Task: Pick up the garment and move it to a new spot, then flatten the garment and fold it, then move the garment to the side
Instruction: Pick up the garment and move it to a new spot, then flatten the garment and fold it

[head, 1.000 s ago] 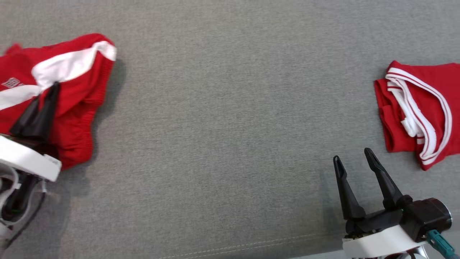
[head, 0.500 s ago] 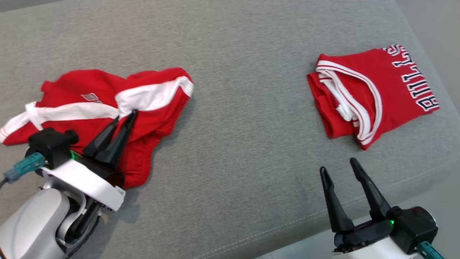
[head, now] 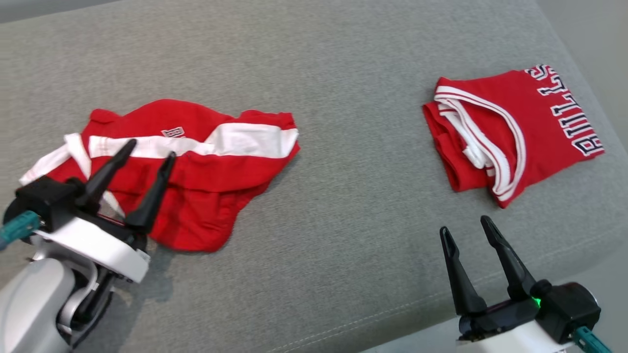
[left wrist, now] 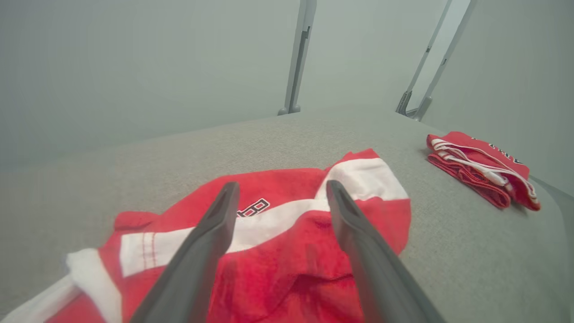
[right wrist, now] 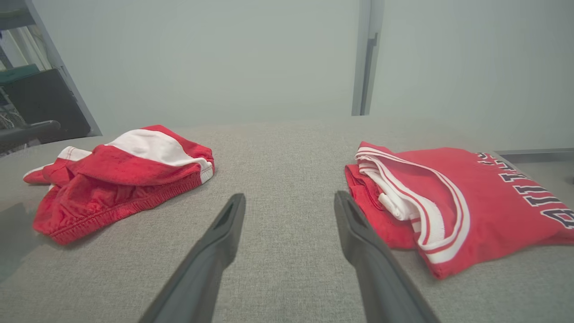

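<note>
The garment, red shorts with a white stripe, lies crumpled on the left of the grey cushion. My left gripper hovers open over its near left part, nothing between the fingers. The left wrist view shows the shorts spread under and beyond that open gripper. My right gripper stands open and empty near the cushion's front right edge, apart from any cloth. From the right wrist view, the shorts lie far left of the right gripper.
A folded red jersey with white trim and black lettering lies at the right, close to the cushion's right edge; it also appears as the jersey just right of my right fingers. The cushion's stitched front edge runs below. Grey posts stand behind.
My left gripper, shut on the shorts half a second ago, has opened and let go; the shorts now lie spread further right. Earlier the camera shifted, bringing both garments inward.
</note>
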### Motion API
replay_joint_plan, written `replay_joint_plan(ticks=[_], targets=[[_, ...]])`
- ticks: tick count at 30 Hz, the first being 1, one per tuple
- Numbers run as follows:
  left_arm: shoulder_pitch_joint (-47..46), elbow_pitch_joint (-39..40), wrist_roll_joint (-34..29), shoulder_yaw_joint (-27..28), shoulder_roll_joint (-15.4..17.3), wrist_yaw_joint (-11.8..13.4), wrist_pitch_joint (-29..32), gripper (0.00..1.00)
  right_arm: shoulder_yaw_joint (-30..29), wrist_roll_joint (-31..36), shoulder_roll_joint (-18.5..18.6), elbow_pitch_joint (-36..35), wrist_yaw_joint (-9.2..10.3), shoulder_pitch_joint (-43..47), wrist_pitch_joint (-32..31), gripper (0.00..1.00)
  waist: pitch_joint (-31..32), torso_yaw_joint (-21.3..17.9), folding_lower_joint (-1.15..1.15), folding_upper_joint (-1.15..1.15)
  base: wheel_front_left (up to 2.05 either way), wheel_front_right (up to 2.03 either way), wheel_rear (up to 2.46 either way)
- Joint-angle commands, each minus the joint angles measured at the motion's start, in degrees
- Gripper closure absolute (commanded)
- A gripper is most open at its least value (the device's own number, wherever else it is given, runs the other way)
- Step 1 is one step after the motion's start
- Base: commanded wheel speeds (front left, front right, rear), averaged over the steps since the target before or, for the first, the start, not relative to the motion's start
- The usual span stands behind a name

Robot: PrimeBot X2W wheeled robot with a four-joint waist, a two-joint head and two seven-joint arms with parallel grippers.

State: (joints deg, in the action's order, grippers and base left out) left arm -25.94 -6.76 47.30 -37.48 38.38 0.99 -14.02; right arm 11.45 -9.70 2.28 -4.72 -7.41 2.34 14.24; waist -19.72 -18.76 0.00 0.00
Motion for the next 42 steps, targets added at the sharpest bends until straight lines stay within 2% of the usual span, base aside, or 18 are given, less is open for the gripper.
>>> replay_joint_plan(ticks=[1,6,14,22,30,36,38,42], targets=[[-0.52,0.20,-0.38,3.49,2.27,-0.47,-0.55,0.00,0.82,-0.04,0.60,-1.02,-0.08,-1.97,0.75,0.00,0.85,2.10,0.00,0.00,0.00,0.00,0.00],[0.50,-2.62,-1.89,9.87,0.79,-2.35,-0.93,0.00,-0.45,0.28,0.60,2.33,-0.08,-5.23,0.75,0.00,2.89,7.22,0.00,0.00,0.00,0.00,0.00],[6.21,-7.63,-8.95,22.80,-6.84,-7.03,-0.96,0.00,-3.33,0.13,0.60,11.18,-0.08,-10.93,0.75,0.00,7.66,16.27,0.00,0.00,0.00,0.00,0.00],[12.84,-7.45,-16.66,30.66,-13.81,-8.41,-0.97,0.00,-5.17,-0.99,0.60,19.50,-0.08,-13.67,0.75,0.00,11.96,22.19,0.00,0.00,0.00,0.00,0.00],[20.97,-4.11,-17.22,33.24,-16.81,-8.47,-0.97,0.00,-6.35,-4.80,0.60,24.91,-0.08,-13.94,0.75,0.00,12.51,25.21,0.00,0.00,0.00,0.00,0.00],[22.91,-1.86,-16.51,32.20,-16.78,-8.47,-0.97,0.00,-7.33,-10.65,0.60,28.60,-0.08,-16.58,0.75,0.00,11.00,28.09,0.00,0.00,0.00,0.00,0.00],[22.88,-1.13,-15.85,31.56,-16.57,-8.47,-0.97,0.00,-8.69,-13.61,0.60,32.07,-0.08,-18.56,0.75,0.00,10.33,29.74,0.00,0.00,0.00,0.00,0.00],[22.75,-0.67,-15.03,31.13,-16.26,-8.47,-0.97,0.00,-9.76,-15.14,0.60,35.87,-0.08,-21.30,0.75,0.00,9.54,31.23,0.00,0.00,0.00,0.00,0.00]])
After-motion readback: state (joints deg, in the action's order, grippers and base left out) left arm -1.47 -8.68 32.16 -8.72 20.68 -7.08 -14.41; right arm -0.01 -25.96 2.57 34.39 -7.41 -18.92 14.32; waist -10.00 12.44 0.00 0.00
